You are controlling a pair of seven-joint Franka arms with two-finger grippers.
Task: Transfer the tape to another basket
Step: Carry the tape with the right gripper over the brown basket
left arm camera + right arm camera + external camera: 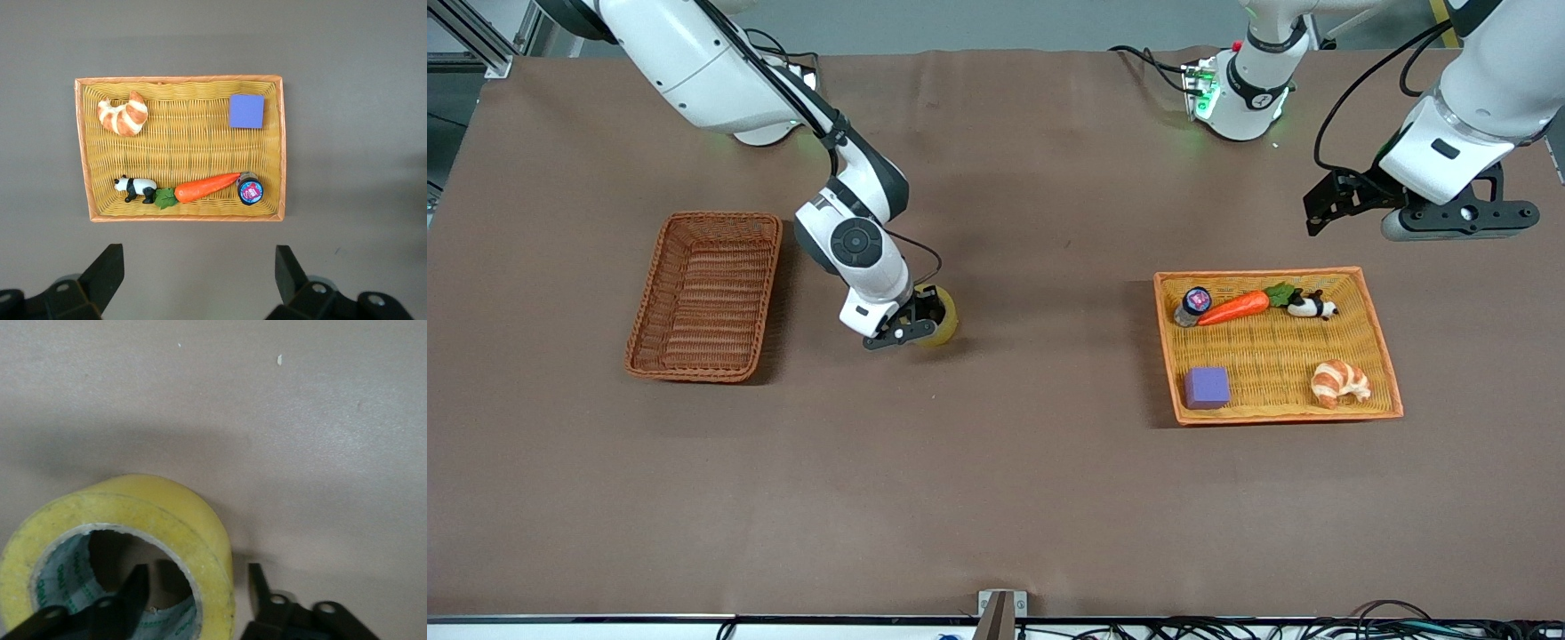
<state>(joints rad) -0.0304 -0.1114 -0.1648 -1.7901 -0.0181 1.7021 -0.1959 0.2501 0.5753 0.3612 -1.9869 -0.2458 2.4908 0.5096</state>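
Note:
The tape [943, 325], a yellowish roll with a grey core, rests on the brown table between the two baskets. My right gripper [911, 327] is down at it and open. One finger is inside the core and the other outside, straddling the roll's wall without touching it. The right wrist view shows the tape [127, 520] with the right gripper [193, 587] astride its wall. The reddish-brown basket [707, 298] is empty and stands toward the right arm's end, beside the tape. My left gripper [1319, 213] waits, open and empty, in the air over the table by the orange tray; it also shows in the left wrist view [200, 273].
The orange-yellow tray [1280, 356] toward the left arm's end holds a carrot [1234, 308], a panda toy [1310, 307], a small jar [1192, 305], a purple block [1207, 388] and a croissant [1339, 382]. The left wrist view shows this tray [187, 147] too.

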